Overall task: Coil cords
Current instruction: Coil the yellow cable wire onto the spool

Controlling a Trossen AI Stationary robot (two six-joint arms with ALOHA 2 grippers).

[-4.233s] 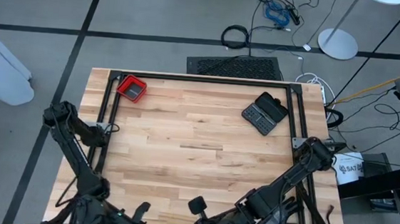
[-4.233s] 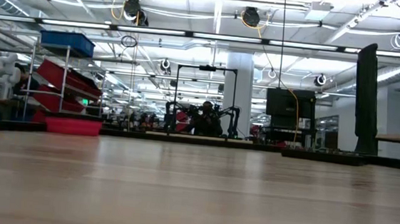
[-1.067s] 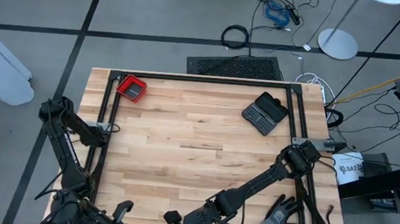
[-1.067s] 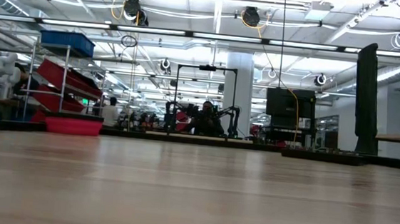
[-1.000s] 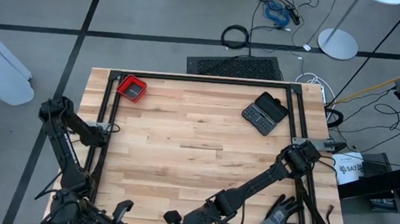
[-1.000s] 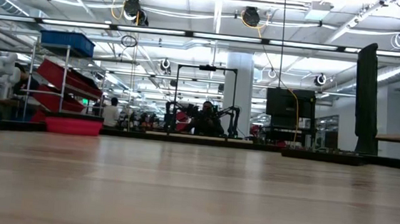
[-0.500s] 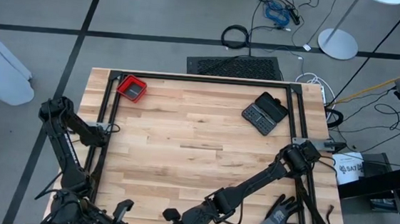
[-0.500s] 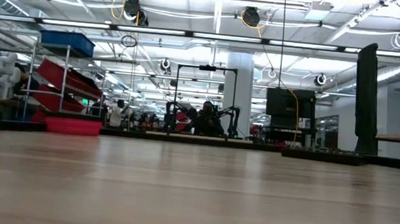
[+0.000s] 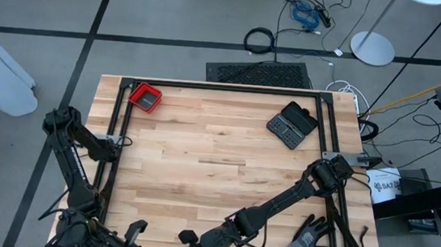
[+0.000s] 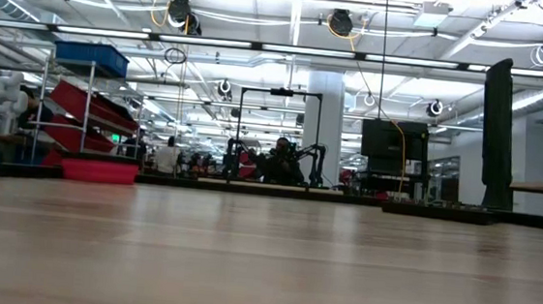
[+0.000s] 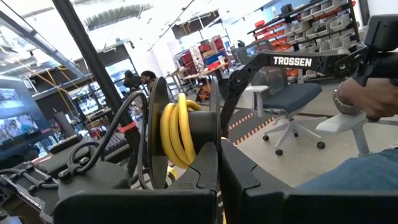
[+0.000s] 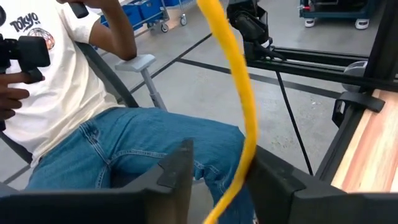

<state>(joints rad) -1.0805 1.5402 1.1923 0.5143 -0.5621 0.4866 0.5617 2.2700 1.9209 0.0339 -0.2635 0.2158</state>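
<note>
right wrist view alone shows the yellow cord point(image 12: 239, 93) between the parted right claw point(image 12: 233, 171) fingers, grip unclear.

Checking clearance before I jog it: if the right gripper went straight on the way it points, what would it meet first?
Probably the yellow cord crossing between the right gripper's open fingers; beyond it, a seated person's leg, though depth is unclear.

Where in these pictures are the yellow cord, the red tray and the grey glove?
yellow cord point(image 12: 239, 87): right wrist view, on the middle of its hanging length.
red tray point(image 9: 145, 98): high view, on its inside floor, at the table's far left corner.
grey glove point(image 9: 306, 242): high view, on its palm, near the table's near right edge.
</note>
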